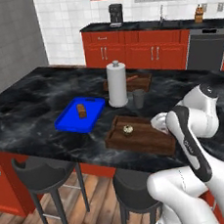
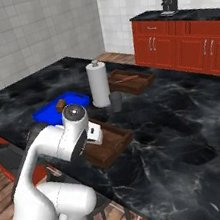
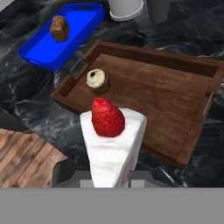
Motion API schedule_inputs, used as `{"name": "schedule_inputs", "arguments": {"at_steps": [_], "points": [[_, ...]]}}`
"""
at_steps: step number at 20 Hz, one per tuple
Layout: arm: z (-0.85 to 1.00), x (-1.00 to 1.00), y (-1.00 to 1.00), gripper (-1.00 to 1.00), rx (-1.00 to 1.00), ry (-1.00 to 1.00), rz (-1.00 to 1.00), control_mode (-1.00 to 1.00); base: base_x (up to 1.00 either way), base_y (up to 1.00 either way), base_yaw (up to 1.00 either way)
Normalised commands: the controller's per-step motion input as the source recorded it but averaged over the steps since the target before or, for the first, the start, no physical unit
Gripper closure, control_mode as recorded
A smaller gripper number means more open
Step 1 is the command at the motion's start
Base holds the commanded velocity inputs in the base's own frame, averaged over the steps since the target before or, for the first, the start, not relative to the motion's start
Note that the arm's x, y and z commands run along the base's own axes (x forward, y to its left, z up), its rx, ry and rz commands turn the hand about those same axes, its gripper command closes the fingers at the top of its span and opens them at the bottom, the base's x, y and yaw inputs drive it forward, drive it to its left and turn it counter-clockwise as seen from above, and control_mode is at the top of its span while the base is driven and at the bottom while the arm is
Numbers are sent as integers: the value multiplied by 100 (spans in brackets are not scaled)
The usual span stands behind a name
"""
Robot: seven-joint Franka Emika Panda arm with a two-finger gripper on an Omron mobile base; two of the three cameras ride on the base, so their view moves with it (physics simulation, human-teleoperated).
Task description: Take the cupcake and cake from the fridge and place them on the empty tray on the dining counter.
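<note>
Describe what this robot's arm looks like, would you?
The arm is made of smooth, glossy white rounded shells, like fat tubes joined end to end. Dark bands mark the joints, one segment carries a black stripe with small lettering, and a round dark grey cap tops one joint. No loose cables show.

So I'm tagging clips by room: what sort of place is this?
A rendered home kitchen, most likely: a black marble island with stools, red cabinets along a tiled wall, a coffee machine and a dishwasher.
</note>
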Motion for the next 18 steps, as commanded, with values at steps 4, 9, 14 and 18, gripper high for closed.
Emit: {"name": "schedule_inputs", "arguments": {"at_steps": [4,9,14,18], "points": [[-35,39,-11,100,-4,7,0,-100,0,0,0],[-32,37,-14,100,-3,5,0,-100,0,0,0],[-27,37,-19,100,0,2,0,-100,0,0,0],[-31,33,-23,100,0,5,0,-100,0,0,0]]}}
